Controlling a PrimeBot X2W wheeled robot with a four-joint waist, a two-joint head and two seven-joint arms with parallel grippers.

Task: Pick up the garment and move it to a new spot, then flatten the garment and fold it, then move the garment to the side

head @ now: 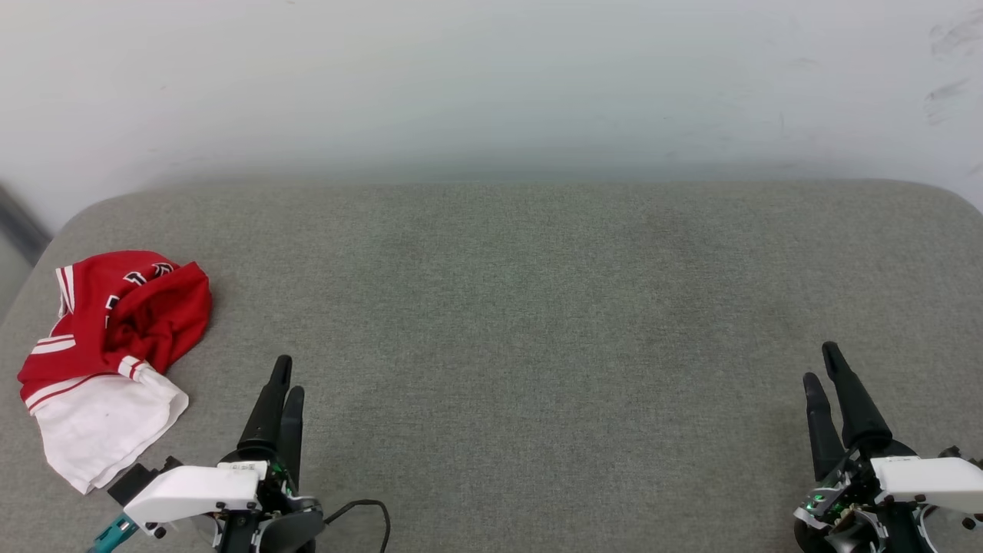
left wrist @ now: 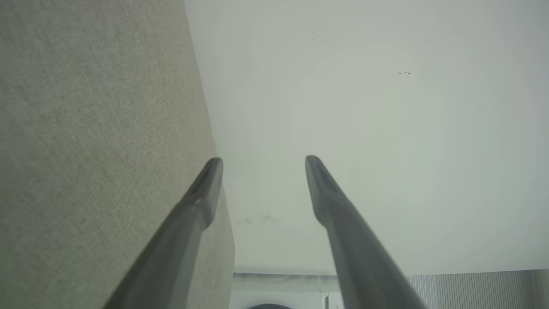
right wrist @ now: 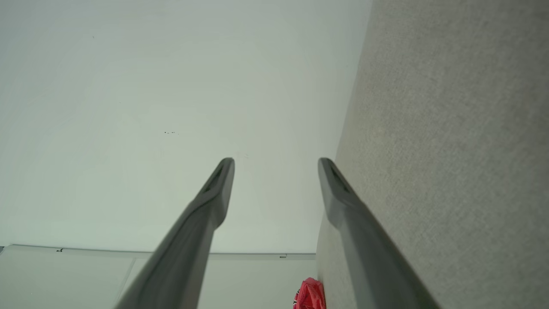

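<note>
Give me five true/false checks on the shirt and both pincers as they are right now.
1. The red jersey-style T-shirt with white sleeves lies at the robot's left end of the grey fabric-covered surface. True.
2. The left pincer is shut on the T-shirt. False: its fingers stand apart and it sits beside the shirt, not touching it.
3. The right pincer is open and holds nothing. True.
4. The T-shirt is spread flat. False: it is bunched in a heap.
5. The T-shirt lies nearer the right pincer. False: it is close to the left pincer, with the right pincer far across the surface.
</note>
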